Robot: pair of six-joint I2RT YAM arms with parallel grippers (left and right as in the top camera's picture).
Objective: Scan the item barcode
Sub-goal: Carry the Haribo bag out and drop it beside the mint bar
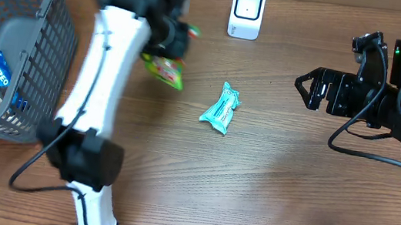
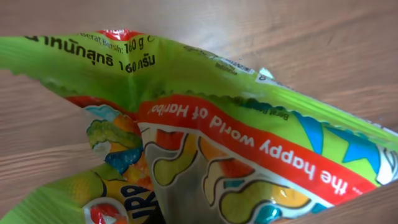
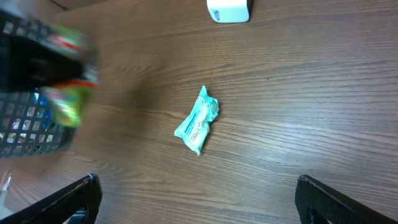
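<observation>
Green gummy bag [image 1: 164, 70], blurred and part-hidden overhead, in clamped left claw [image 1: 168, 52]; right claw [image 1: 303, 87] wide apart, empty.

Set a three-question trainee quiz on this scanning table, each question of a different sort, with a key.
1. True or false: the left gripper is shut on the green candy bag.
2. Which item lies loose on the table, gripped by neither arm? A) a teal packet B) a tin can C) a glass bottle
3. Fill the gap: the jaws of the right gripper stand ____, holding nothing.

Key: 1 true; 2 A; 3 open.
</observation>
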